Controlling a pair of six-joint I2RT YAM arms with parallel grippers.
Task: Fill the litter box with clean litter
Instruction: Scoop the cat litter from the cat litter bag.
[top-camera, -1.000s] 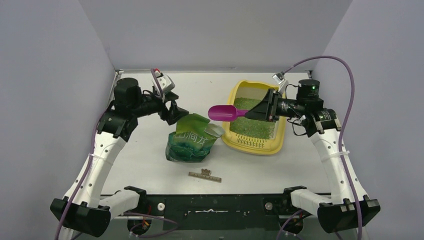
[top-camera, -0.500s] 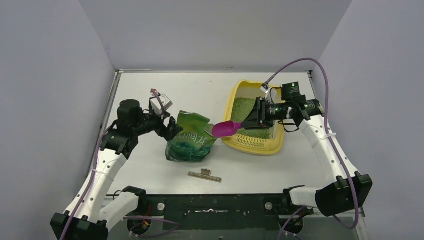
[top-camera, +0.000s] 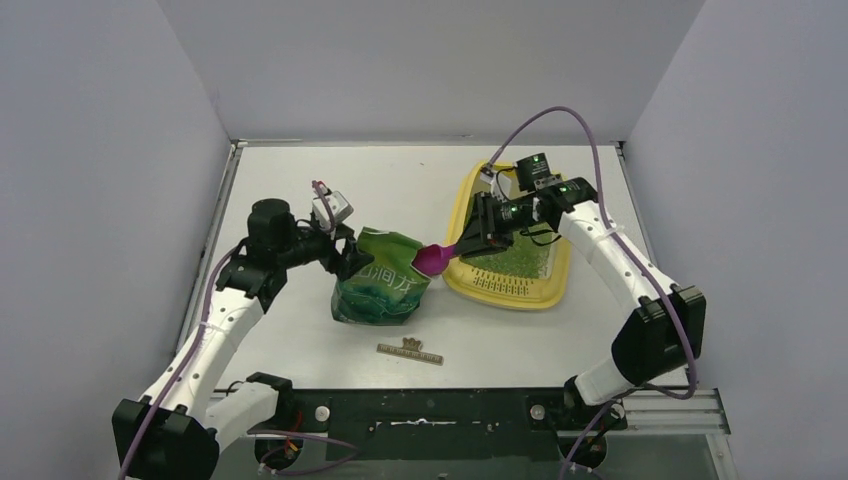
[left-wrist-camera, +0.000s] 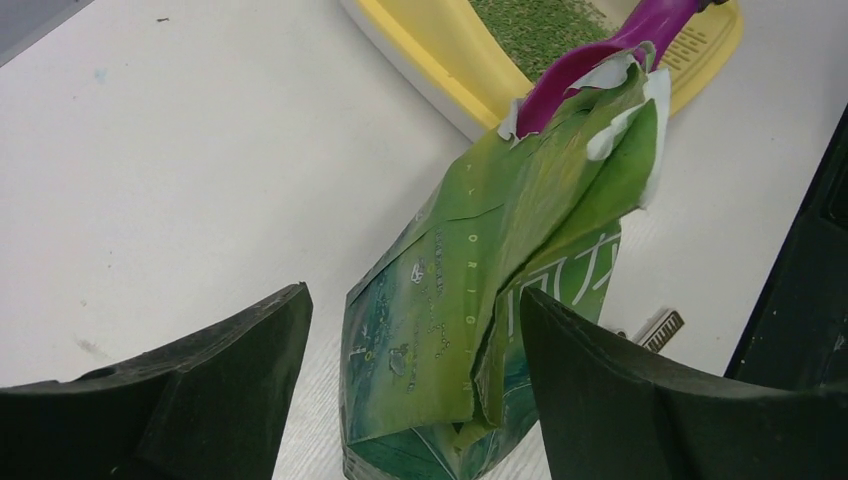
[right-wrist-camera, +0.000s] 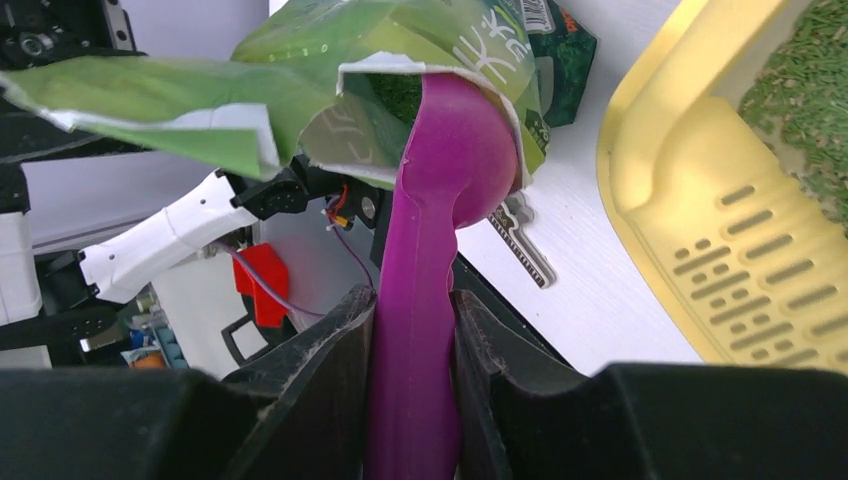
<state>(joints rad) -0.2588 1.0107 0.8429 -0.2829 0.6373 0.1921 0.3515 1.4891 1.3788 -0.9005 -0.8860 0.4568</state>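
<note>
The pale yellow litter box (top-camera: 505, 288) lies right of centre, with light-green clean litter (top-camera: 517, 256) on its floor. A glossy green bag (top-camera: 378, 285) stands just left of it, its torn top open. My right gripper (right-wrist-camera: 415, 335) is shut on the handle of a magenta scoop (right-wrist-camera: 462, 150), whose bowl is tipped into the bag's mouth (right-wrist-camera: 400, 90). My left gripper (left-wrist-camera: 415, 335) is open around the bag's (left-wrist-camera: 480, 250) left side, and one finger (left-wrist-camera: 230, 370) stands off the foil. In the left wrist view the scoop (left-wrist-camera: 590, 70) pokes in behind the bag's top.
A small flat patterned strip (top-camera: 409, 350) lies on the table in front of the bag. The slotted grate end of the box (right-wrist-camera: 740, 260) faces the near side. Grey walls close in the table on the left, back and right.
My right arm swung the scoop left from over the box and down into the bag's mouth. My left gripper came down at the bag's side.
</note>
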